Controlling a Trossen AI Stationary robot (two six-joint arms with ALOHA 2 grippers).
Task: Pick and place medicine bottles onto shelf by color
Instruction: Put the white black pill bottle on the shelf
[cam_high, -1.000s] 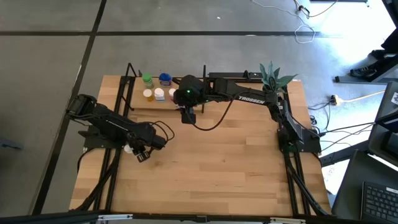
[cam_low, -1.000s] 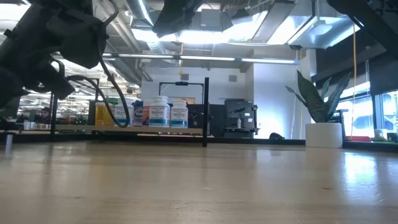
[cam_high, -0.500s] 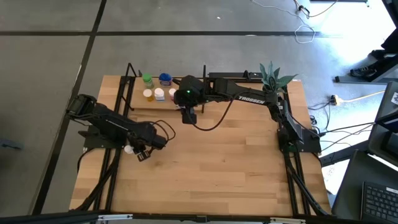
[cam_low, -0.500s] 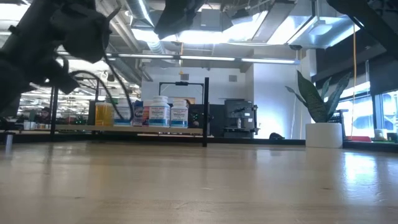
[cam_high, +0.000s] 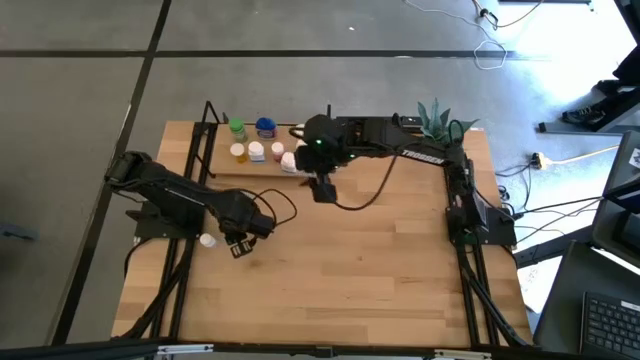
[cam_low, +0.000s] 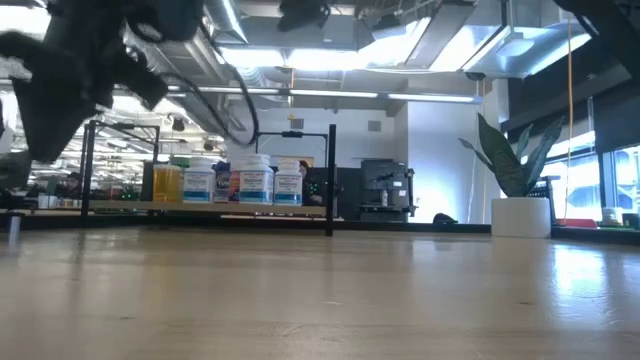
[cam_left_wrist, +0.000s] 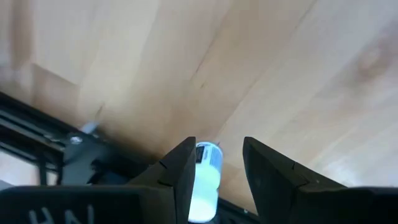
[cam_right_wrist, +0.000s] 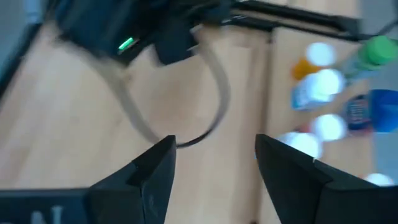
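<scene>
- While both arms hang over the bench (cam_high: 350, 270), most of the medicine bottles (cam_high: 257, 151) stand upright in a cluster on the shelf (cam_high: 250, 169), at the far left part of the bench.
- On the shelf, in the high view: green bottle (cam_high: 237, 128) and blue bottle (cam_high: 265, 127) in the back row. In front of them stand an orange bottle (cam_high: 238, 151) and three pale-capped ones in a line running toward my right arm.
- The low view shows the same group standing on the light board between the black posts (cam_low: 331, 180).
- One lone white bottle (cam_high: 207, 240) sits off the shelf, on the bench near its left edge.
- My left gripper (cam_high: 238, 246) hangs just beside that lone bottle, not touching it. In the left wrist view the bottle shows past the fingers (cam_left_wrist: 180, 171), in the gap between them. Fingers spread, pinching nothing.
- My right gripper (cam_high: 323, 189) is above the bench just beside the shelf's right end, near the last pale-capped bottle. Its fingers (cam_right_wrist: 149, 171) stand spread with nothing between them.
- The right wrist view shows the shelf bottles off to one side, blurred.
- Black cable (cam_high: 350, 200) loops from the right wrist over the bench.
- Potted plant (cam_high: 437, 122) at the far right corner, well apart from the bottles.
</scene>
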